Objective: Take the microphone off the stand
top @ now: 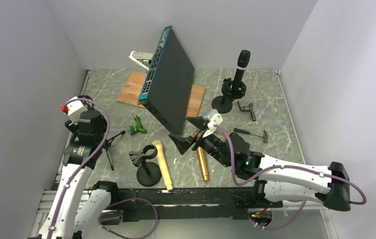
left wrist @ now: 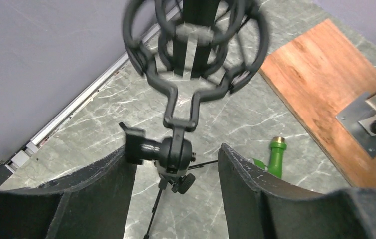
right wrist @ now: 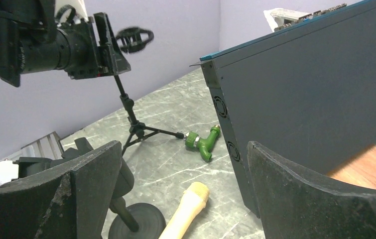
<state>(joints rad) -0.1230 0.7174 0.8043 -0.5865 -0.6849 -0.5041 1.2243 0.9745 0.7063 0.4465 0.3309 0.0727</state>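
A black microphone (top: 242, 63) stands upright in a black round-base stand (top: 223, 102) at the back right, away from both grippers. A gold microphone (top: 163, 164) lies flat on the table beside an empty black clip stand (top: 147, 169); it also shows in the right wrist view (right wrist: 188, 209). My left gripper (top: 96, 130) is open, its jaws either side of the joint under the shock mount (left wrist: 195, 50) of a small tripod (top: 110, 147). My right gripper (top: 186, 132) is open and empty above the table, near the gold microphone.
A tilted dark network switch (top: 168, 84) leans over a wood board (top: 131, 87). A green tap fitting (top: 137, 127) lies near the tripod. A second gold cylinder (top: 203, 164) lies under my right arm. A hammer (top: 253, 133) lies at the right.
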